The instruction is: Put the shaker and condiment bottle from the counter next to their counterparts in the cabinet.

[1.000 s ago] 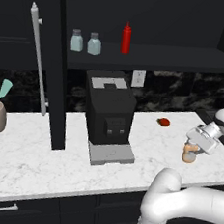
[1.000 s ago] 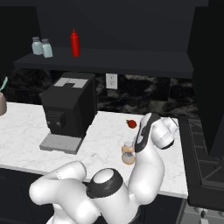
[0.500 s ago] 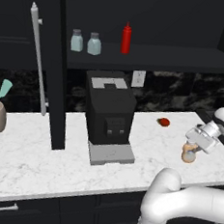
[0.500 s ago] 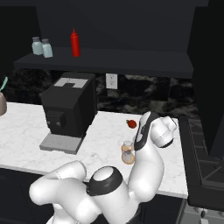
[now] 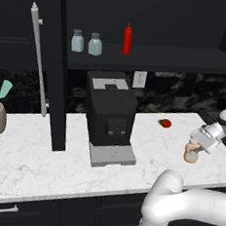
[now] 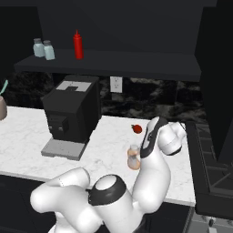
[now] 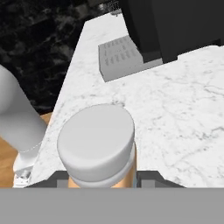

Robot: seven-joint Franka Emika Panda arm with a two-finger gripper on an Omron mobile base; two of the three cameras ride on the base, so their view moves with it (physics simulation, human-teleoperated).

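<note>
Condiment bottle (image 5: 191, 155): orange-tan, pale cap, standing upright on the marble worktop (image 5: 41, 162) near its right end. Gripper (image 5: 196, 145): jaws closed on the bottle just below the cap, one either side. A small red item (image 5: 166, 123) lies on the worktop beyond the bottle. Coffee machine (image 5: 109, 117): at mid-worktop, well apart from the bottle. Cabinet shelf (image 5: 154, 60): holds two pale blue-green shakers (image 5: 86, 42) side by side and a red squeeze bottle (image 5: 127, 38) near them.

Coffee machine (image 5: 109, 117) blocks counter (image 5: 27, 160) beneath open shelf (image 5: 159, 58).
</note>
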